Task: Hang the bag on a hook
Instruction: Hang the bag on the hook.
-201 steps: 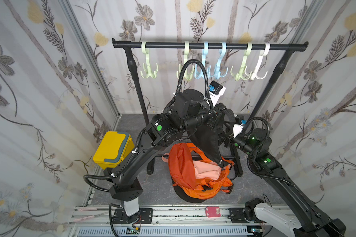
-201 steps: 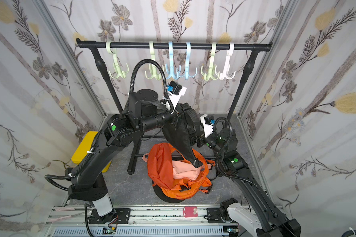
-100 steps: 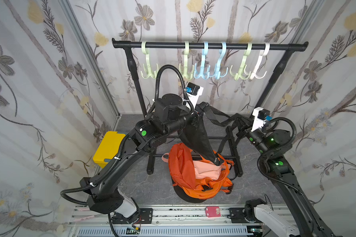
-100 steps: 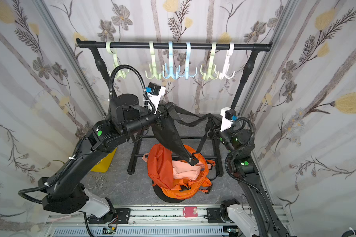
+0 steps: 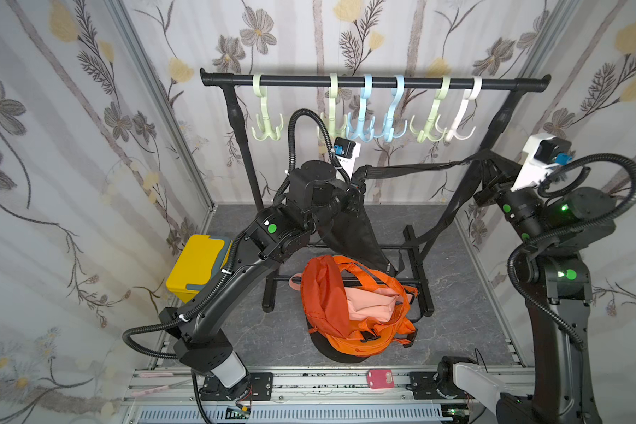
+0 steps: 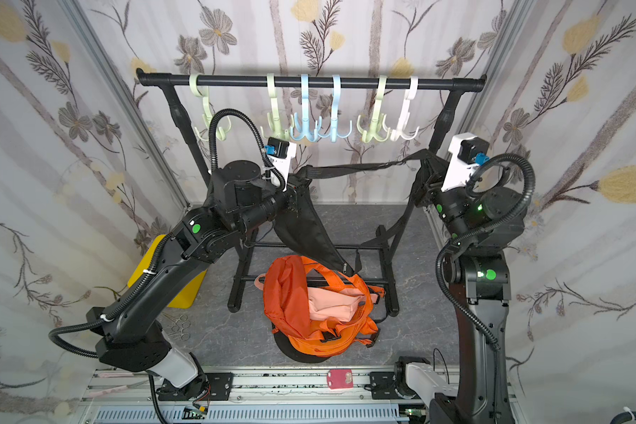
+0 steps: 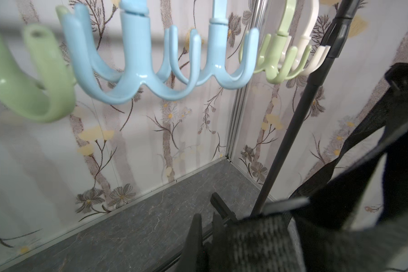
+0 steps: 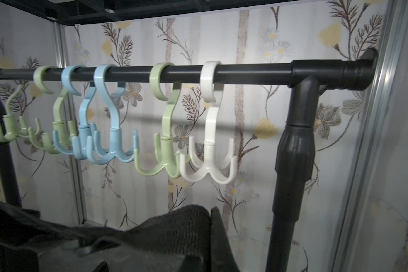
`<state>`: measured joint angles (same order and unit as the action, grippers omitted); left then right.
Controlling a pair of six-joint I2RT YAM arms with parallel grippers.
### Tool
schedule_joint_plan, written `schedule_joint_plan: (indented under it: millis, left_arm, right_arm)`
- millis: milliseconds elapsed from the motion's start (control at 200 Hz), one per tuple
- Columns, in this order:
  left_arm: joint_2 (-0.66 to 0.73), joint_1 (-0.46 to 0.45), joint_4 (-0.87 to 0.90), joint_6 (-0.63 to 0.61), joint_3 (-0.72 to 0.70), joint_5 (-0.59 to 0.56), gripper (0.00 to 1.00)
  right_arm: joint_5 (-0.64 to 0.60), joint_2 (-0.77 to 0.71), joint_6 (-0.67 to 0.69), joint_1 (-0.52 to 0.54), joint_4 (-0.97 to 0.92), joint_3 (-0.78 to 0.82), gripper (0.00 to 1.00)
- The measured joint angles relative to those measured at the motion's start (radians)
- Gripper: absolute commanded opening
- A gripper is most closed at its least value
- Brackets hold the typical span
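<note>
Since a second ago the arms have swung apart: the right pincer [image 5: 488, 173], then close beside the left one, now sits far right by the rack post, closed on the strap [image 5: 412, 168] and drawing it taut below the hooks [image 5: 362, 126]. The left pincer [image 5: 358, 181] keeps its clamp on the black bag [image 5: 349, 227], which hangs above the middle of the bench [image 5: 272, 330]. Nearer, the orange backpack [image 5: 324, 297] lies open with a pink cloth [image 5: 368, 304] inside, and the yellow box [image 5: 199, 264] at left has its lid shut
</note>
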<state>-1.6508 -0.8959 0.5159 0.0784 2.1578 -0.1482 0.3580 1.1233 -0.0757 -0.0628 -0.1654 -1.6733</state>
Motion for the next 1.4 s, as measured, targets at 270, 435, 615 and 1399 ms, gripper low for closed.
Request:
schedule_joint_plan:
  millis: [270,435,615,1399]
  left_arm:
    - [-0.16,-0.046,0.016,0.013,0.186,-0.008,0.0]
    - [-0.185,-0.059,0.014,0.031,0.2,-0.009,0.0]
    - [-0.188,-0.061,0.009,0.038,0.212,-0.011,0.0]
    - [-0.157,-0.061,-0.012,0.079,0.005,0.009,0.0]
  right_arm:
    - [-0.043,0.211,-0.029,-0.019,-0.075,-0.29,0.0]
    - [-0.053,0.311,-0.022,-0.023,-0.13,-0.417,0.0]
    - [-0.024,0.373,-0.01,-0.023,-0.162,-0.487,0.0]
    - [0.021,0.223,0.043,0.016,-0.198,-0.142,0.04]
